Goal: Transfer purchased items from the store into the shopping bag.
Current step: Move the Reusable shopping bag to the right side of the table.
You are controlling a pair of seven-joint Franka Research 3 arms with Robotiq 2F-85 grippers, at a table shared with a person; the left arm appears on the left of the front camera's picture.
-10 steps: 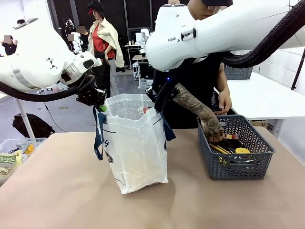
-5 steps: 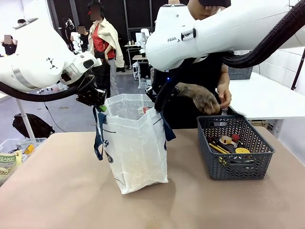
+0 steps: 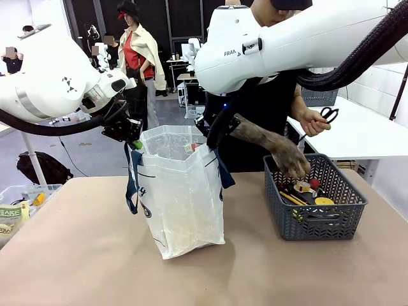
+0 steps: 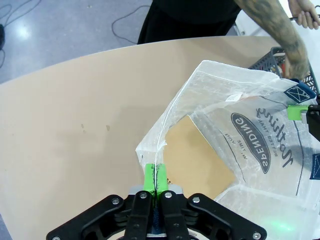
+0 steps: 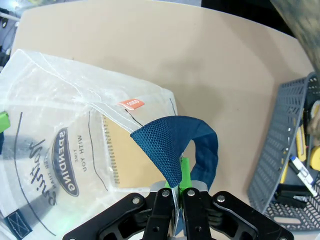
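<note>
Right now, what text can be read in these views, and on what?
"SPENDING": round logo on the shopping bag.
"Nothing": script beside that logo.
"FRAN", cut off: right arm.
"AKE", cut off: packet at the far left.
Too small to read: orange tag in the bag.

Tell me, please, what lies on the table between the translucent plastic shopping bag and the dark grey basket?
The front view shows bare tan tabletop between the translucent plastic shopping bag and the dark grey basket.

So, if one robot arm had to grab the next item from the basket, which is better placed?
Right, probably. The right gripper is shut on the shopping bag at the side nearest the basket; the left gripper is shut on its far side. Either would have to release first.
</note>
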